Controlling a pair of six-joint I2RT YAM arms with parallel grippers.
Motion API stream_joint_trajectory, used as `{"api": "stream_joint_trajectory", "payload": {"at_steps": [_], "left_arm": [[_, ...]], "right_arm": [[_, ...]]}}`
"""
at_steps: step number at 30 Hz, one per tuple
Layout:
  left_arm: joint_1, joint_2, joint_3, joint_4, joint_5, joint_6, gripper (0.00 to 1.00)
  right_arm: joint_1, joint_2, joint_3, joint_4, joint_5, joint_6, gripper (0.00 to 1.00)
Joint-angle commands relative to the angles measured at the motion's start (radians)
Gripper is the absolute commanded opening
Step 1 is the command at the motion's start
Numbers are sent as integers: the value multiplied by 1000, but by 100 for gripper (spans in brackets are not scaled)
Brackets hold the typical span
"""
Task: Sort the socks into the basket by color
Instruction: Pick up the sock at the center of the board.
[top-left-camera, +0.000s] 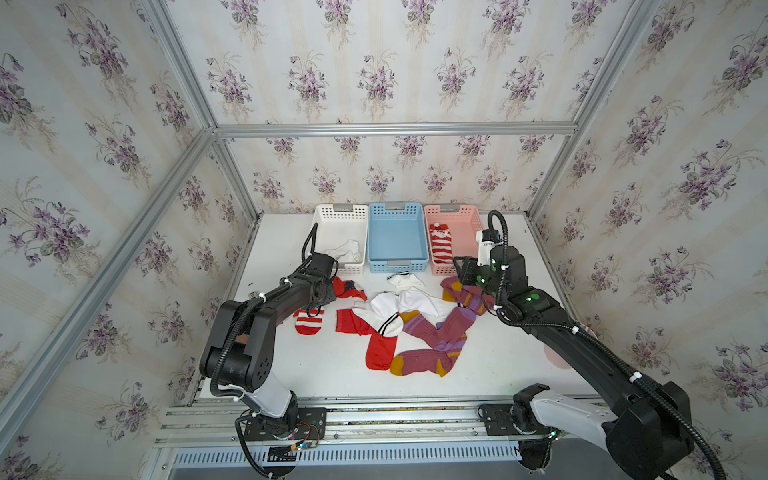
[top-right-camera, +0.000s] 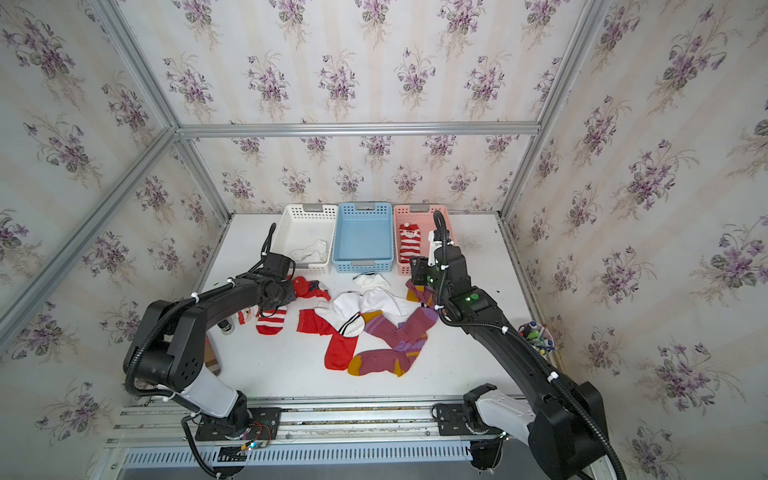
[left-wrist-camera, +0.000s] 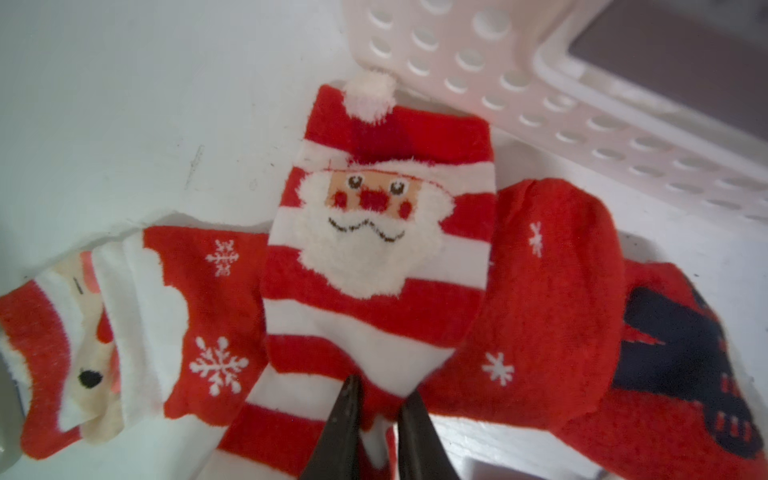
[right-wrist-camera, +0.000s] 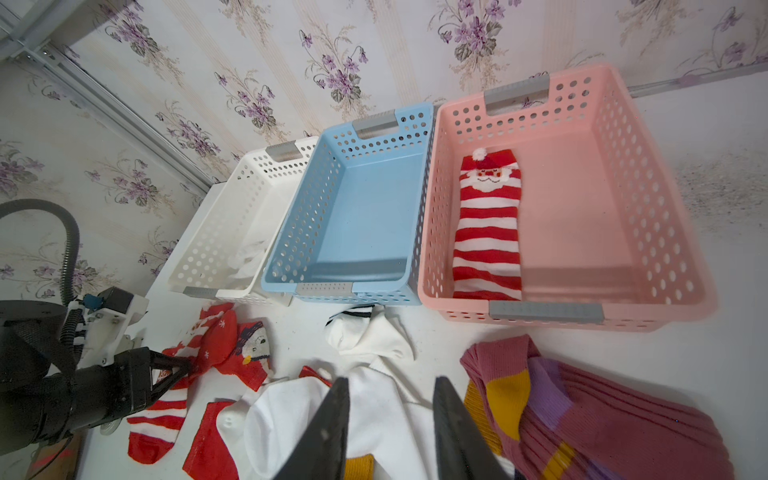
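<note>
My left gripper (left-wrist-camera: 384, 386) is shut on a fold of a red-white striped Santa sock (left-wrist-camera: 374, 257), which lies on the table (top-left-camera: 511, 365) at the left of the pile (top-left-camera: 309, 322). Red socks with snowflakes (left-wrist-camera: 552, 291) lie on either side of it. My right gripper (right-wrist-camera: 390, 384) hangs open above the white socks (right-wrist-camera: 374, 407), holding nothing. Maroon-purple socks (top-left-camera: 440, 336) with mustard toes lie to the right. At the back stand a white basket (top-left-camera: 332, 214) with a white sock (top-left-camera: 345, 251), a blue basket (top-left-camera: 395, 212), and a pink basket (top-left-camera: 457, 216) with a striped Santa sock (top-left-camera: 440, 247).
Wallpapered walls and aluminium frame posts close the table in on three sides. A cup of coloured pens (top-right-camera: 536, 334) stands at the table's right edge. Both arm bases sit on a rail (top-left-camera: 395, 419) along the front.
</note>
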Motion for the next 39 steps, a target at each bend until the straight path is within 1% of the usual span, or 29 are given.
{"api": "stream_joint_trajectory", "payload": {"at_steps": [1, 6, 8, 16, 21, 25, 31, 36, 39], "left_arm": [[0, -5, 7, 20, 10, -4, 13], [0, -27, 5, 12, 25, 3, 6], [0, -40, 8, 5, 36, 6, 4], [-4, -142, 3, -22, 58, 23, 3], [-15, -236, 10, -48, 90, 33, 3], [-33, -318, 12, -67, 98, 41, 3], [-64, -420, 18, -58, 145, 50, 4], [-114, -417, 61, -30, 211, 59, 3], [-165, -393, 105, -1, 210, 62, 3]], "right_arm": [[0, -26, -12, -17, 23, 5, 36], [0, -65, -79, 30, 42, -32, 37], [-1, -73, -101, 49, 45, -56, 37], [0, -123, -140, 38, 54, -58, 36], [0, -158, -184, 51, 60, -69, 37], [-1, -178, -218, 78, 63, -80, 37], [0, -212, -274, 108, 79, -83, 37], [0, -240, -304, 109, 92, -68, 37], [0, -251, -318, 113, 105, -58, 37]]}}
